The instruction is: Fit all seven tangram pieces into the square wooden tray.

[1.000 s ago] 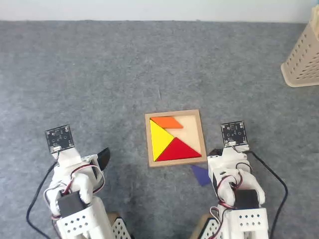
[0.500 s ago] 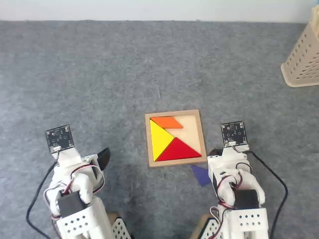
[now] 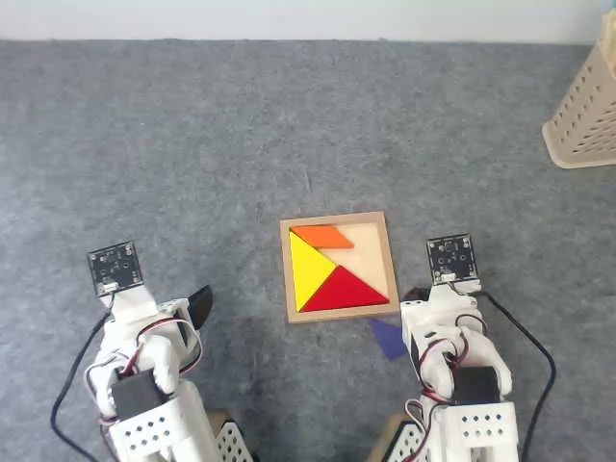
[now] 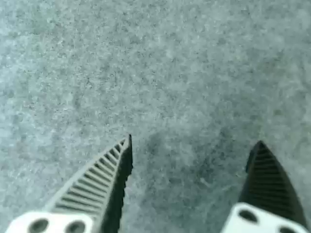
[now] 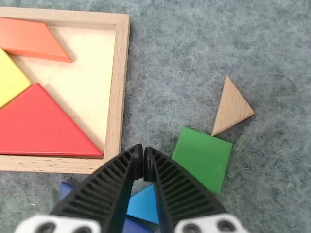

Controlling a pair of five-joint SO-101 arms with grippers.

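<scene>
The square wooden tray [image 3: 383,231] lies mid-table and holds an orange parallelogram [image 3: 322,236], a yellow triangle [image 3: 305,269] and a red triangle [image 3: 345,289]. In the right wrist view the tray [image 5: 119,92] sits beside a green square [image 5: 203,157], a plain wooden triangle [image 5: 232,106] and blue pieces [image 5: 143,205] on the carpet. My right gripper [image 5: 143,158] is shut and empty, its tips over the carpet just off the tray's near corner. A dark blue piece [image 3: 387,337] pokes out beside the right arm. My left gripper [image 4: 192,153] is open above bare carpet, at the table's left.
A beige perforated basket [image 3: 587,106] stands at the far right edge. Grey carpet [image 3: 192,144] covers the whole table, with wide free room behind and to the left of the tray.
</scene>
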